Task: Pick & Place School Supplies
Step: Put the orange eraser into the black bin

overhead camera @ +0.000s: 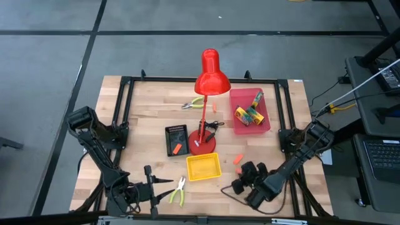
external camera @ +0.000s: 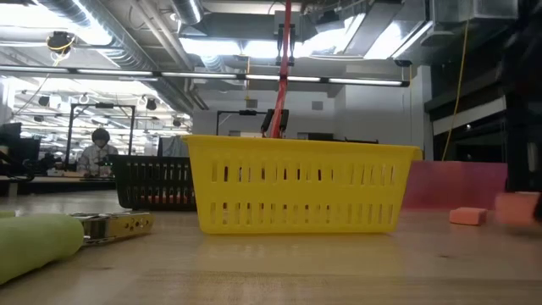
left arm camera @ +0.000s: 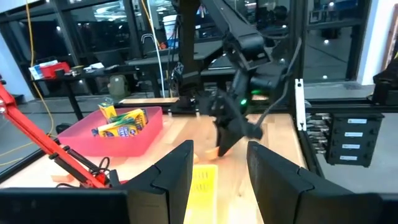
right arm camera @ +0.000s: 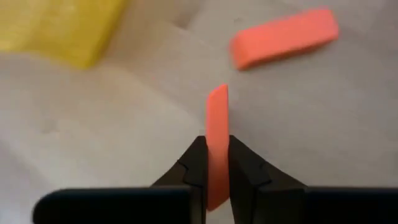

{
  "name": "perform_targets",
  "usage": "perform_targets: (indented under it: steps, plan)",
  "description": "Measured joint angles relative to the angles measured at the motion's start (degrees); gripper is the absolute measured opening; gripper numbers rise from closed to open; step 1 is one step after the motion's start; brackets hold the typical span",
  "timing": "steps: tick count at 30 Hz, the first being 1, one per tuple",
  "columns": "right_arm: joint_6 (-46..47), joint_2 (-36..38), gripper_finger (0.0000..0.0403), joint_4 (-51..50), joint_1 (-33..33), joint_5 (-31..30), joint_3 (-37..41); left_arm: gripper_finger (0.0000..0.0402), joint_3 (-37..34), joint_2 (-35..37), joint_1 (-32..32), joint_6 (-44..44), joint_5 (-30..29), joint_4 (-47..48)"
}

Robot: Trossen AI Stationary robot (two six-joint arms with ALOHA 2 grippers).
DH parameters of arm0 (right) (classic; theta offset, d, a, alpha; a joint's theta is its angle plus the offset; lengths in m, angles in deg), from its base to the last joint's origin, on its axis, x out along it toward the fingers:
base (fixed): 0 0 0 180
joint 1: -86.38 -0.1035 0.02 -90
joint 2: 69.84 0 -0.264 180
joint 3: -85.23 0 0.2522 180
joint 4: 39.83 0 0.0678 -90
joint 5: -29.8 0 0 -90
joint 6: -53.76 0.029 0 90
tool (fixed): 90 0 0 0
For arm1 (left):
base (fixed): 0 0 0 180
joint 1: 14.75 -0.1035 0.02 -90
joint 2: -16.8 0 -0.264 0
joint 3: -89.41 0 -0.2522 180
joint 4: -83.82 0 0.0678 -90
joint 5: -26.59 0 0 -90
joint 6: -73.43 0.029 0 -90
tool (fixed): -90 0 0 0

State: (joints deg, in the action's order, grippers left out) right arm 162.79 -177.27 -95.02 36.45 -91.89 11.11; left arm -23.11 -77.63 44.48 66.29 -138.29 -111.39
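One orange piece (right arm camera: 217, 140) pinched edge-up, pointing beyond right hand (right arm camera: 216, 163).

— What colours sit on the surface (overhead camera: 150, 112)?

— It's pale wood itself. A red lamp (overhead camera: 209, 75), a pink tray (overhead camera: 240, 122) holding yellow-and-green crayon boxes (overhead camera: 249, 115), a black tray (overhead camera: 177, 139) and a slotted yellow tray (overhead camera: 204, 167).

— And the small bits?

— Orange pieces (right arm camera: 283, 37) (one sits between the dark fingers of the right gripper (right arm camera: 216, 163)). The pliers (overhead camera: 178, 191) have yellow-green handles.
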Motion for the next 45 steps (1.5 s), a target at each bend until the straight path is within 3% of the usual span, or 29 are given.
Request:
perform_targets:
  steps: [6, 11, 15, 18, 21, 25, 32, 45]
  plan:
    - [-7.82, -0.25, 0.0034, -3.44, -2.64, -12.08, -11.93, 0.0148, 0.00, 0.00, 1.24, 0.47, -4.19, 0.61]
    - [-34.21, -2.02, 0.0034, 3.72, -2.00, -21.54, -25.18, 0.0148, 0.00, 0.02, 0.09, 0.40, -3.23, 2.59]
    - [-57.32, -3.24, 0.0034, 14.50, 0.42, -23.16, -30.94, 0.0148, 0.00, 0.02, -3.43, -1.33, 10.54, 0.69]
    - [-68.19, -3.33, 0.0034, 22.93, 1.68, -19.10, -31.38, 0.0149, 0.02, 0.02, -5.60, 0.62, 20.95, -4.98]
    - [-70.14, -3.39, 0.0034, 23.98, 1.97, -17.83, -31.38, 0.0157, 0.02, 0.02, -6.19, 6.52, 28.48, -11.40]
    - [-71.33, -4.31, 0.0034, 26.64, 1.99, -17.94, -31.38, 0.0177, 0.02, 0.04, -6.56, 11.81, 33.01, -16.06]
    - [-76.34, -6.60, 0.0034, 32.91, 2.80, -15.43, -31.38, 0.0210, 0.02, 0.04, -10.28, 9.76, 35.89, -15.46]
    - [-83.68, -6.60, 0.0034, 39.33, 3.87, -14.98, -31.38, 0.0212, 0.02, -1.42, -15.57, 6.27, 44.25, -15.67]
